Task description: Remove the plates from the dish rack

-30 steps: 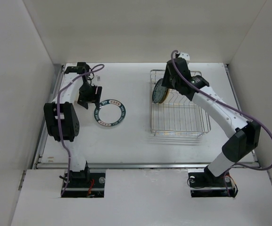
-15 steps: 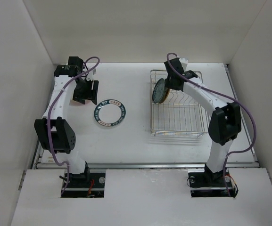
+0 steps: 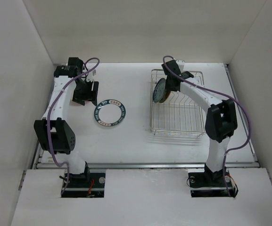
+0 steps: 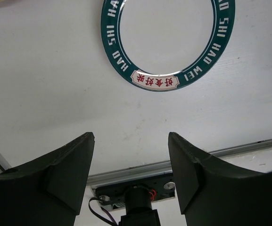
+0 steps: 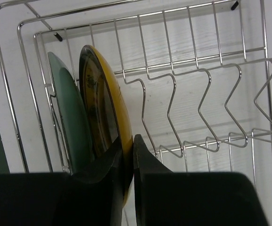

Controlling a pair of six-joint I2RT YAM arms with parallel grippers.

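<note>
The silver wire dish rack [image 3: 183, 117] stands on the right of the table. Two plates stand on edge side by side at its far left end [image 3: 160, 91]. In the right wrist view they are an orange-yellow plate [image 5: 108, 101] and a teal plate [image 5: 69, 117] behind it, between the rack's wires [image 5: 173, 94]. My right gripper [image 5: 128, 148] is shut on the orange-yellow plate's rim, one finger on each face. A white plate with a dark teal lettered rim [image 3: 109, 112] lies flat on the table left of centre. My left gripper [image 4: 131, 160] hovers open and empty near that plate [image 4: 155, 81].
The table's metal front rail [image 4: 211, 153] and the left arm's base show below the left fingers. White walls close in the table on the left, back and right. The rest of the rack's slots [image 5: 230, 94] hold nothing.
My right gripper has closed onto the orange-yellow plate's rim, and the right arm has folded in closer to the rack. The left arm rose a little, staying near the white plate.
</note>
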